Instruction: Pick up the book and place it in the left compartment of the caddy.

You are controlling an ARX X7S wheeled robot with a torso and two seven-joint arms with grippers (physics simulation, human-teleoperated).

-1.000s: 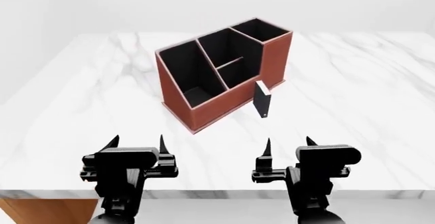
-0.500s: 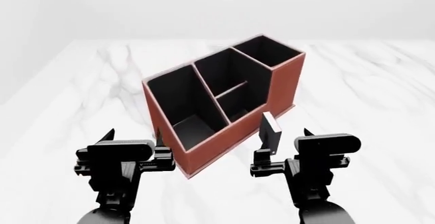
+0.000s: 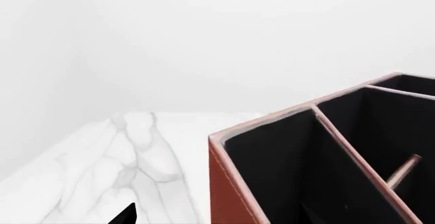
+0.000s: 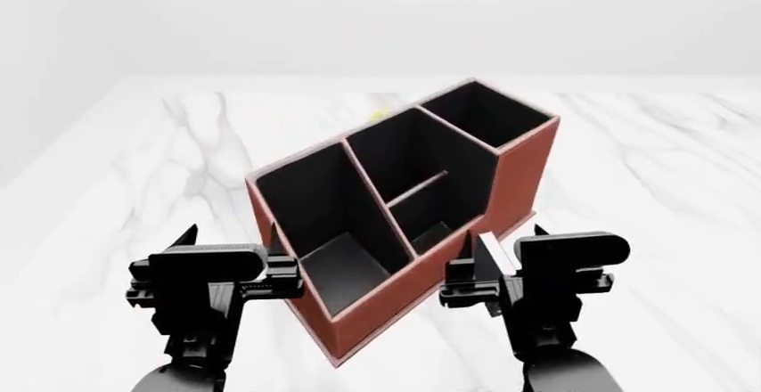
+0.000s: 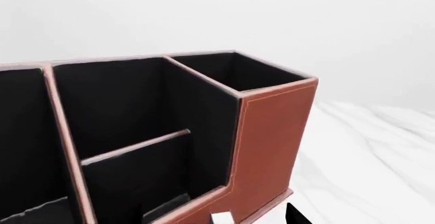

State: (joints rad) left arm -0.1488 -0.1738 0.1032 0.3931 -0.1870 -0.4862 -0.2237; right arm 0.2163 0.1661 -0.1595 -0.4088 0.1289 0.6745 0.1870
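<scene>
The reddish-brown caddy (image 4: 526, 176) stands at an angle on the white marble table (image 4: 131, 169), its taller end far right. Its long left compartment (image 4: 323, 223) is black-lined and empty. The small black book (image 4: 491, 251) stands upright against the caddy's front wall, white page edges showing. My right gripper (image 4: 504, 246) is open, and in the head view the book sits between its fingers. In the right wrist view only the book's white top (image 5: 221, 218) and both fingertips (image 5: 297, 215) show. My left gripper (image 4: 228, 237) is open and empty at the caddy's near-left corner (image 3: 227, 193).
Two small divided sections (image 4: 416, 187) and the taller square end section (image 4: 486, 114) lie right of the left compartment. A small yellowish thing (image 4: 378, 114) peeks out behind the caddy. A white wall is behind the table.
The view has closed in on the table. The caddy and book now sit right at my grippers, and the book has come between the right fingers. Both grippers stay open.
</scene>
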